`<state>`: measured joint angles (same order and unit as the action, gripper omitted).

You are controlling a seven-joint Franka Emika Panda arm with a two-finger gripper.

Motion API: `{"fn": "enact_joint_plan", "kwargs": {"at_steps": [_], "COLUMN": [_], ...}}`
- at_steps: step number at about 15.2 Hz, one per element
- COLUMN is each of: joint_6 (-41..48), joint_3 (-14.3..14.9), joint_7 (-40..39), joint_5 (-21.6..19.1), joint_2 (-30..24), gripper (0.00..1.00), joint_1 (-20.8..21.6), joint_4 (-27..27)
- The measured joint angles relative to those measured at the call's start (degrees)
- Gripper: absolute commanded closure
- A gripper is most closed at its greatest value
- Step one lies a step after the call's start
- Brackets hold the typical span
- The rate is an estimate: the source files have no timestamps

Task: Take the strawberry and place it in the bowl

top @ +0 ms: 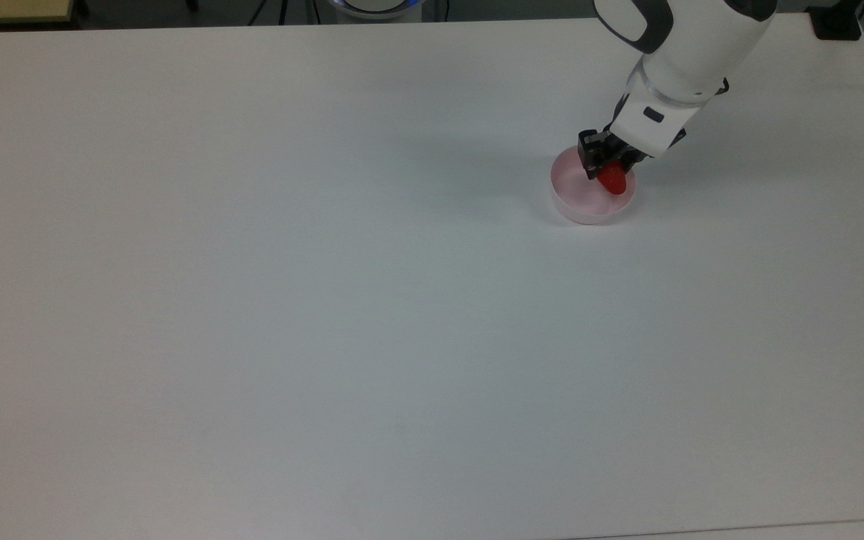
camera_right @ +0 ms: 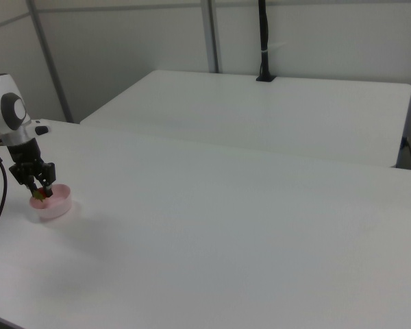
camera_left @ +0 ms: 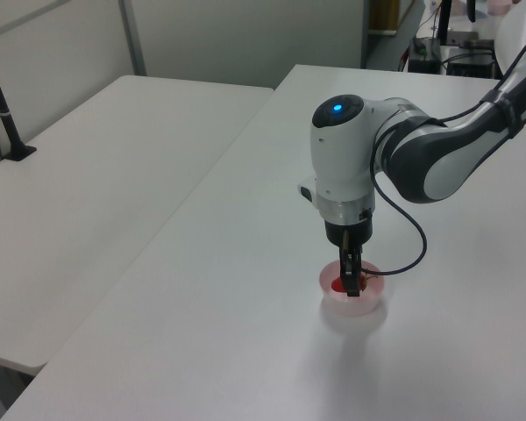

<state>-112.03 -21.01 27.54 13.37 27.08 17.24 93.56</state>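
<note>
The pale pink bowl [top: 580, 199] [camera_left: 370, 301] [camera_right: 57, 205] stands on the white table at the top view's upper right. My gripper [top: 609, 169] [camera_left: 352, 285] [camera_right: 40, 190] hangs over the bowl's inside, opening around the red strawberry [top: 613, 180] [camera_left: 337, 285] [camera_right: 42, 194]. The strawberry points down into the bowl's right half in the top view. Its green cap shows between the fingers in the right view. Whether it touches the bowl's floor I cannot tell.
The white table [top: 327, 300] stretches wide and bare to the top view's left and below the bowl. A second white table [camera_left: 88, 193] [camera_right: 260, 110] stands beside it with a black pole [camera_right: 264, 41] clamped on it.
</note>
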Motion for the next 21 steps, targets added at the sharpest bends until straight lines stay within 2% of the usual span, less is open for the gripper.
{"fn": "enact_joint_plan", "kwargs": {"at_steps": [5,9,13,17,19,21], "joint_6": [-0.01,3.52,12.02,15.23,15.41,16.16], "joint_3": [0.5,2.1,3.04,4.35,7.36,10.31], "joint_7": [0.0,-1.79,-6.66,-10.2,-12.76,-14.0], "joint_5": [0.5,1.55,1.05,-3.71,-7.77,-10.06], "joint_2": [-1.38,-6.73,-13.91,-19.76,-20.96,-21.27], "gripper": [0.0,0.0,0.0,0.0,0.0,0.0], "joint_1": [-1.7,-7.11,-15.83,-22.74,-23.25,-23.3], "joint_4": [-1.92,-2.45,-2.83,-2.62,-2.49,-2.46]}}
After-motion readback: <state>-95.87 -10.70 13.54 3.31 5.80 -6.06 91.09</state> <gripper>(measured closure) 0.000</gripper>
